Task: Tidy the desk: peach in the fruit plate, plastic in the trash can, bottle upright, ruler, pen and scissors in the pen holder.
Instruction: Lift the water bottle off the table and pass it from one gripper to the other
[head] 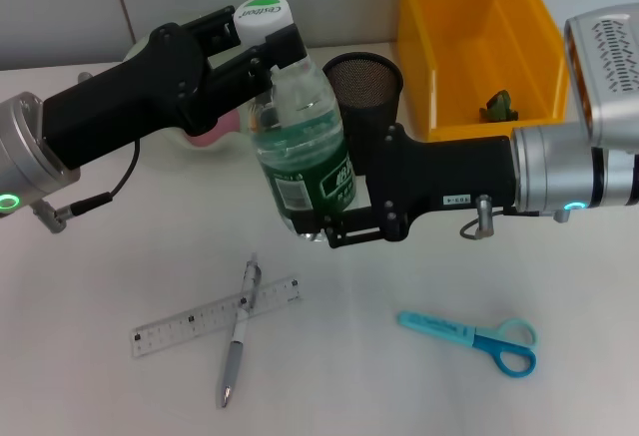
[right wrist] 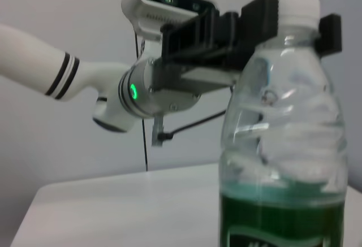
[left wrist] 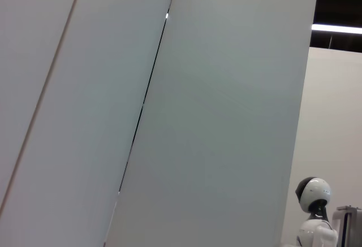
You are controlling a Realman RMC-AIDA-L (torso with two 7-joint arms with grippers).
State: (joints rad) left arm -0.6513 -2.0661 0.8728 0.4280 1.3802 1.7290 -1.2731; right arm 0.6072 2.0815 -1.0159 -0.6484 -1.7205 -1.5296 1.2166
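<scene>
Gripping the neck of the clear plastic bottle with white cap and green label [head: 300, 147], just under the cap, the black left gripper [head: 262, 45] reaches in from 9 o'clock, fingers closed on the bottle; seen likewise in the right wrist view, clamped at the neck [right wrist: 283, 26]. Held about upright, slightly tilted, near table centre, roughly a third full of clear liquid. The base hangs well above the white table [head: 80, 396].

Lying flat at 7 o'clock, untouched: clear plastic ruler [head: 215, 316], crossed by silver-and-white pen [head: 240, 331], the two touching. Both yet to go into the holder.

Partly hidden behind the left arm at 10 o'clock: pale fruit plate [head: 190, 137] with something pink in it, perhaps the peach, not sure enough to call done.

Standing at 12 o'clock, just behind the bottle: black mesh pen holder [head: 364, 82], seemingly empty.

Open around the bottle's lower body from 3 o'clock: black right gripper [head: 349, 218], fingers on either side of the label but not clamped on it.

Lying at 5 o'clock, well apart from the rest: light-blue scissors [head: 474, 336], not yet stowed.

Sitting at 1 o'clock: yellow plastic bin [head: 419, 47], presumably the trash can, with a small dark green scrap [head: 497, 107] inside, likely the plastic.

Judged overall: bottle nearly done, three desk items left.
</scene>
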